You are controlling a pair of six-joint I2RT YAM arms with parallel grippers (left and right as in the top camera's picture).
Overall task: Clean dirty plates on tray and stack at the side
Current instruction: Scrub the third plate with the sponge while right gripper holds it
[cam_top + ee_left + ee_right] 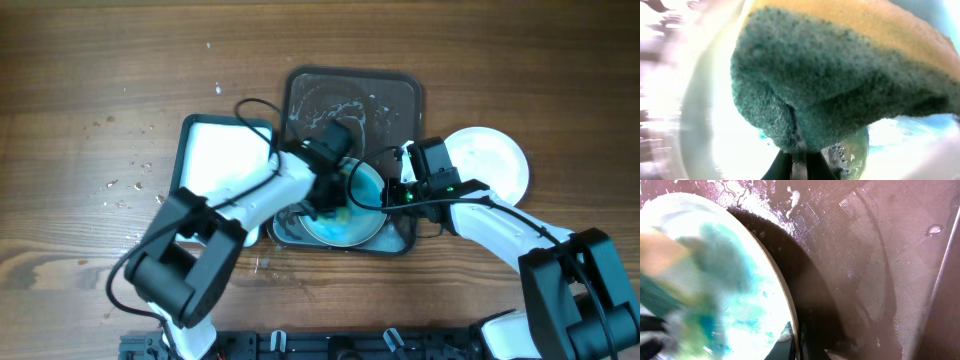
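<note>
A white plate with a blue smear (362,212) is tilted up over the front of the dark brown tray (390,95). My right gripper (396,196) is shut on its right rim; the right wrist view shows the fingers (791,339) pinching the rim of the plate (747,305). My left gripper (333,200) is shut on a green and yellow sponge (840,80) pressed against the plate's face; its fingers (799,167) show below the sponge. The tray shows beneath. A white plate (492,160) lies on the table right of the tray.
A smaller dark-rimmed tray with a white inside (222,152) lies left of the brown tray, partly under my left arm. Soapy water streaks the tray's back half (340,105) and its floor (870,255). Droplets dot the wooden table at left (125,180).
</note>
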